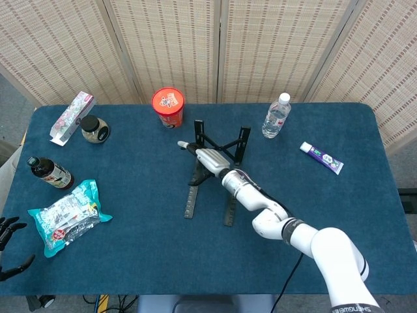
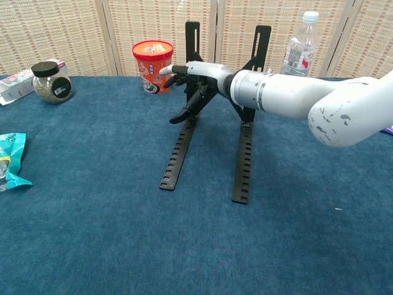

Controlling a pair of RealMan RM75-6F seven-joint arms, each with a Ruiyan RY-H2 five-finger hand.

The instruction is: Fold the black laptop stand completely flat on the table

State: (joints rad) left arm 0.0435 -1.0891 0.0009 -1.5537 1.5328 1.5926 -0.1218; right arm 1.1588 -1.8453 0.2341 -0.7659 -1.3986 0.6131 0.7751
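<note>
The black laptop stand (image 1: 229,207) sits unfolded at the table's middle, two slotted rails (image 2: 244,160) flat on the cloth and two uprights rising at the back. My right hand (image 1: 207,158) reaches in from the right to the left upright and cross-brace. In the chest view its (image 2: 195,83) dark fingers are spread, one pointing left and the thumb hanging down over the left rail's back end. Contact with the stand is not clear. My left hand (image 1: 8,244) shows at the head view's bottom left edge, off the table, fingers apart and holding nothing.
A red cup (image 1: 168,107) stands just behind the stand, a water bottle (image 1: 276,116) to its right, a toothpaste tube (image 1: 321,157) further right. On the left lie a jar (image 1: 95,128), a white box (image 1: 71,116), a dark bottle (image 1: 49,173) and a teal snack bag (image 1: 67,215).
</note>
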